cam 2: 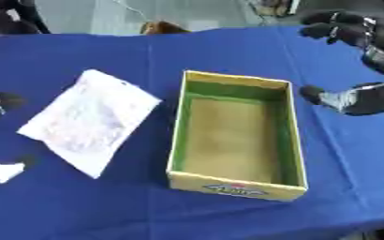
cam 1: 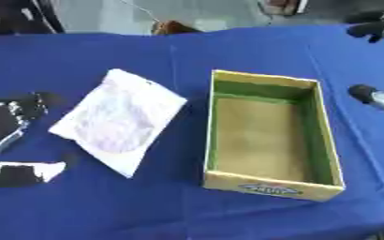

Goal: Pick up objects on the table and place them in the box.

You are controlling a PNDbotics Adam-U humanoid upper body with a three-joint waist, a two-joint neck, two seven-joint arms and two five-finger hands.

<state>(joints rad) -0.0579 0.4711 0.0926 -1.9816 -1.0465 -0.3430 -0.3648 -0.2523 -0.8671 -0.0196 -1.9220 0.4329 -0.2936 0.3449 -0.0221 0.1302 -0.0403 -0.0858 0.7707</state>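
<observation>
A flat white pouch with a faint round print lies on the blue table, left of the box. The box is yellow outside and green inside, open at the top, with nothing in it. My left hand comes in at the left edge, fingers spread and open, just short of the pouch's left side and holding nothing. My right hand hovers to the right of the box, open, with its fingers raised near the far right corner and its thumb near the box's right wall.
The blue cloth covers the whole table. A brown object shows just beyond the far edge. The table's front edge appears at the lower right corner.
</observation>
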